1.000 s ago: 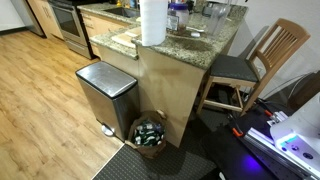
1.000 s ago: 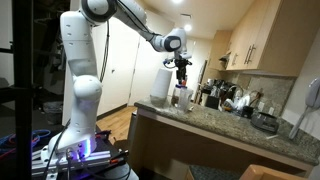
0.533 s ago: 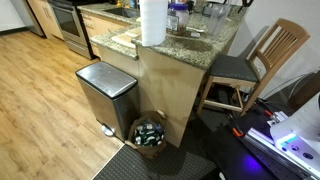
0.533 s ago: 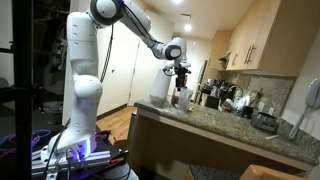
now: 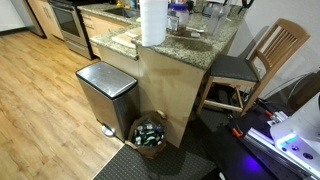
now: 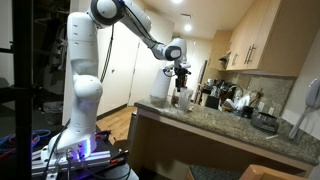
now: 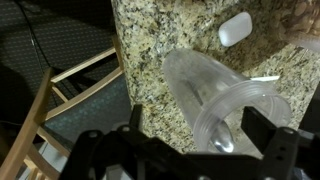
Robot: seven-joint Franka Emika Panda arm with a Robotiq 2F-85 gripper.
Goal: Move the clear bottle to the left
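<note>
My jaws (image 7: 200, 138) are spread wide, one finger beside the clear bottle (image 7: 215, 100) and the other over its open mouth, and the wrist view shows a gap on at least one side, so I am not gripping it. The bottle stands upright on the granite table (image 7: 150, 50), its open mouth facing up at me. In an exterior view the bottle (image 6: 183, 98) is just beside the white paper-towel roll (image 6: 160, 87), on the side turned away from my base, with my jaws (image 6: 181, 80) directly above it.

Compared with a second ago, my wrist has dropped a little closer to the bottle and my elbow has swung over. Since half a second ago nothing has shifted, and the bottle has stayed beside the roll throughout.

Past the table edge, well apart from the roll (image 5: 153, 22), stands a wooden chair (image 5: 275, 50). A steel pedal bin (image 5: 105, 90) sits on the floor below the roll.
</note>
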